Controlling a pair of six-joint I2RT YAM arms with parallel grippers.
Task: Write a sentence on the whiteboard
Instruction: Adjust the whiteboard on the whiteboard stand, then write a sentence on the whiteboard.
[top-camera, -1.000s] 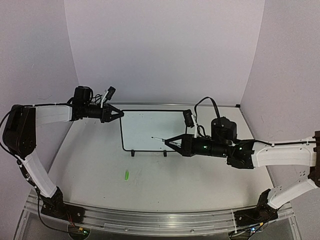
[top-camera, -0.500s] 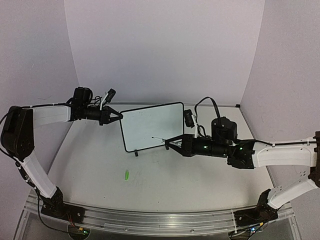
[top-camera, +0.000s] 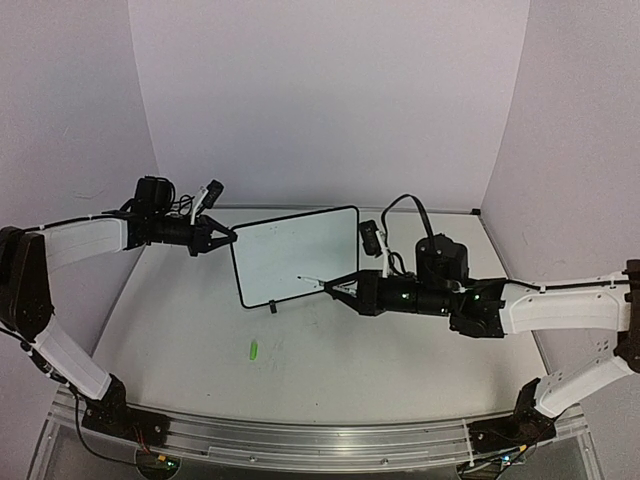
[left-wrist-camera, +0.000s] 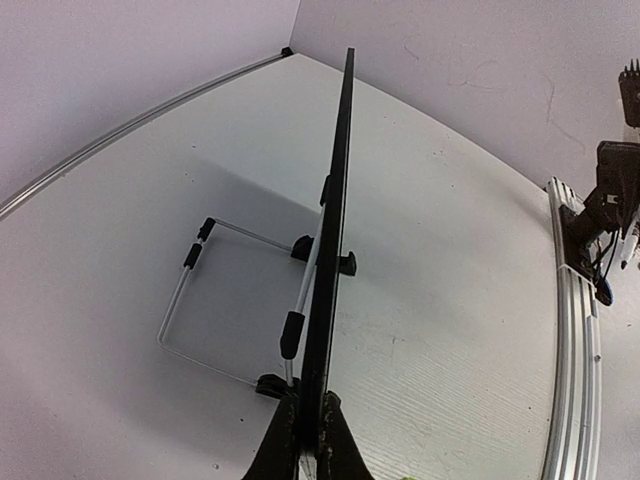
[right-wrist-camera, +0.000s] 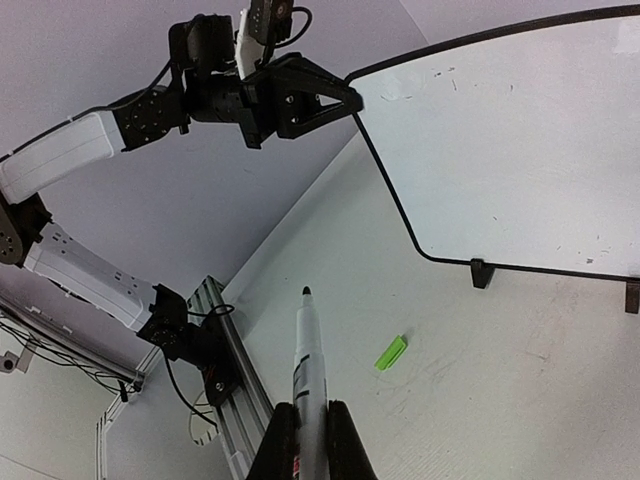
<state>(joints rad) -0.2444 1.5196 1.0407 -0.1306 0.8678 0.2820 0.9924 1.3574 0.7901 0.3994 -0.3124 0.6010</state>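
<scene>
On the table (top-camera: 200, 340), writing not begun.
Your left gripper (top-camera: 229, 237) pinches the whiteboard (top-camera: 295, 255), your right gripper (top-camera: 332, 288) clenches the marker (right-wrist-camera: 305, 350); bring its tip to the face.

You're looking into a 3-sided booth: back wall (top-camera: 320, 100), left panel (top-camera: 60, 110) and right panel (top-camera: 585, 120), all plain, matte, pale lilac-white. The panels meet the back wall at two straight vertical corners. In the left wrist view you can see a few faint scuffs on the wall. The tabletop (top-camera: 200, 335) is off-white w/ a fine grainy texture and light scratches toward the front. A thin metal strip (left-wrist-camera: 130, 125) runs where the tabletop meets the walls. An alu rail (top-camera: 320, 440), slotted, runs along the near edge. Light's soft and even; shadows on the tabletop are weak and blurry.
</scene>
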